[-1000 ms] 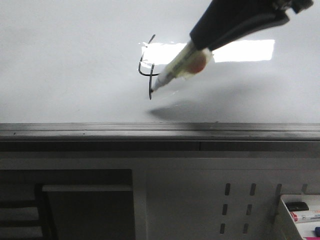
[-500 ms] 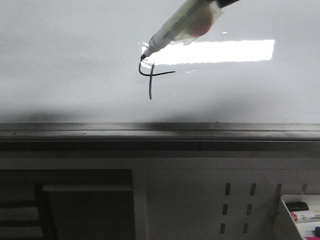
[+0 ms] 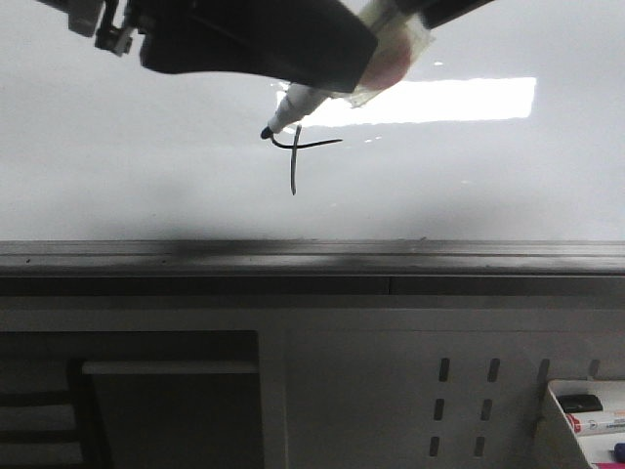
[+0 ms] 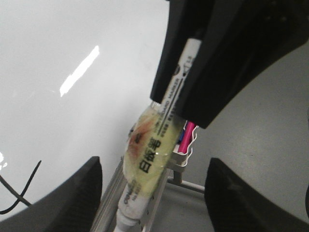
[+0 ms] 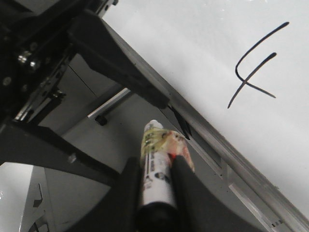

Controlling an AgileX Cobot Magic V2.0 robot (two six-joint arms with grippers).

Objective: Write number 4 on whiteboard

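The whiteboard [image 3: 146,166] fills the upper front view, with a light glare on it. The number 4 [image 3: 294,156] is drawn in thin black line; it also shows in the right wrist view [image 5: 253,72]. My right gripper [image 5: 155,165] is shut on a taped white marker [image 3: 322,88], whose tip hangs by the figure's left end; I cannot tell if it touches. My left gripper [image 4: 154,203] is open, its fingers [image 4: 79,193] on either side of the marker [image 4: 152,150] without touching it. Its black body [image 3: 254,44] crosses the top of the front view.
A grey metal rail [image 3: 312,256] runs along the board's lower edge. Below it stands a grey perforated panel [image 3: 459,391]. A small white tray [image 3: 586,410] with spare markers hangs at the lower right and also shows in the left wrist view [image 4: 186,145].
The marker lifted from the bottom of the 4's vertical stroke and moved up and left. My left gripper came in from the upper left, open around the marker.
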